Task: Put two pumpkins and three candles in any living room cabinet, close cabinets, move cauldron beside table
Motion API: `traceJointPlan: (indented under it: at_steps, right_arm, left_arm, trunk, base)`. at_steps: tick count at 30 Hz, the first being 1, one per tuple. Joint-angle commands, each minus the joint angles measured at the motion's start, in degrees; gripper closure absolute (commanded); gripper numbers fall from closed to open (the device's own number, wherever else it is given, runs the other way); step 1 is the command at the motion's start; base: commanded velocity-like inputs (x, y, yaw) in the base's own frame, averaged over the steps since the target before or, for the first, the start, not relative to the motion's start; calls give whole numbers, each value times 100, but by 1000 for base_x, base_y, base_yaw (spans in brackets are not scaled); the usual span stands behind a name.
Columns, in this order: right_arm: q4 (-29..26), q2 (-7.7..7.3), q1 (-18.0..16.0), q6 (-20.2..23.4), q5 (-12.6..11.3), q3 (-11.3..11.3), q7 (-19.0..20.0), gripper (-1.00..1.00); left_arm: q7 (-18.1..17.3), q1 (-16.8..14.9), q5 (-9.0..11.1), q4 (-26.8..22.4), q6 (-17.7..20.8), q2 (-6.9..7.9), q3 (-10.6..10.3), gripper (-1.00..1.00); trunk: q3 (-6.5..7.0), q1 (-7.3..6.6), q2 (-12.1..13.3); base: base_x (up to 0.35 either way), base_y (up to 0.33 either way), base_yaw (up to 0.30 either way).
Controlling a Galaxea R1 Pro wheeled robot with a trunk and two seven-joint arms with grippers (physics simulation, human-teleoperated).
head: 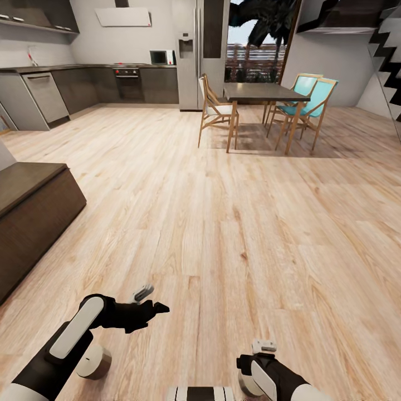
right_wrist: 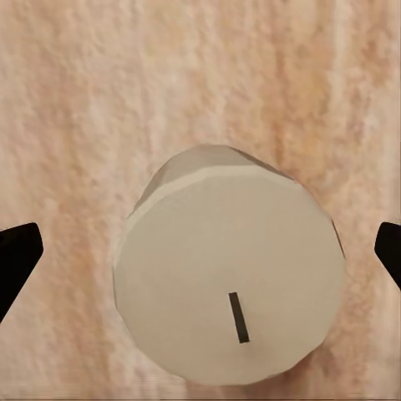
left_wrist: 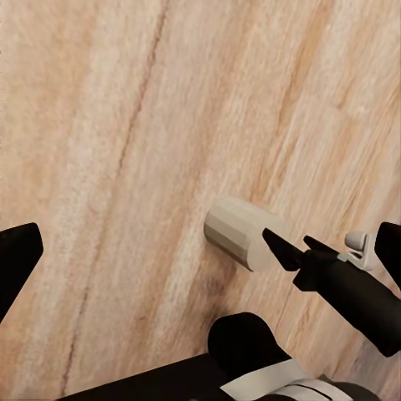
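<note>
A pale grey-white candle (right_wrist: 230, 276) stands on the wood floor, seen from right above, and my right gripper (right_wrist: 200, 251) hangs open over it with one black fingertip on each side, not touching. The left wrist view shows the same candle (left_wrist: 238, 230) with the right arm's black fingers (left_wrist: 330, 271) over it. My left gripper (head: 153, 305) is open and empty, low over the floor, pointing toward the right gripper (head: 257, 359). The dark brown cabinet (head: 33, 206) stands at the left, its front shut as far as it shows. Pumpkins, cauldron and table are out of view.
Open wood floor stretches ahead. A dark dining table (head: 266, 92) with wooden chairs (head: 217, 111) stands at the far middle-right. Grey kitchen counters (head: 83, 83) and a fridge (head: 189, 55) line the back wall. Stairs (head: 387, 61) rise at the far right.
</note>
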Motion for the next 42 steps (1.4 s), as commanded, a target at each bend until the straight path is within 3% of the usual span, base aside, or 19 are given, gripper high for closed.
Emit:
traceJointPlan:
  at_steps: [1, 19, 22, 25, 28, 32, 42]
  right_arm:
    - [-11, -7, -3, 26, -43, 48, -43, -100]
    - [-7, -28, -3, -23, -43, 48, -25, -100]
    - [-7, -32, -3, -30, -43, 48, 65, -100]
    - [-7, -41, -3, -33, -43, 48, 108, -100]
    - [-7, -43, -3, -34, -43, 48, 118, -100]
    - [-7, -44, -3, -34, -43, 48, 122, -100]
    - [-7, -45, -3, -43, -43, 48, 123, -100]
  left_arm:
    - [59, -4, 62, -5, -4, 3, -10, -100]
    - [43, -4, 70, -15, 8, 10, -10, -100]
    - [-74, -4, 270, -147, 22, 65, -3, -100]
    - [-151, -4, 773, -251, 26, 279, -31, -100]
    - [-169, -4, 1094, -306, 27, 391, -115, -100]
    - [-175, -4, 1230, -333, 28, 435, -157, -100]
    - [-169, -4, 1259, -339, 27, 439, -176, -100]
  trunk:
    - [-27, 1, -4]
    - [-116, 11, -9]
    - [-116, 11, -9]
    - [-160, 17, -12]
    - [-227, 24, -16]
    - [-249, 27, -17]
    - [-338, 37, -22]
  base:
    - [0, 0, 0]
    - [0, 0, 0]
    - [0, 0, 0]
    - [0, 0, 0]
    - [0, 0, 0]
    - [0, 0, 0]
    - [0, 0, 0]
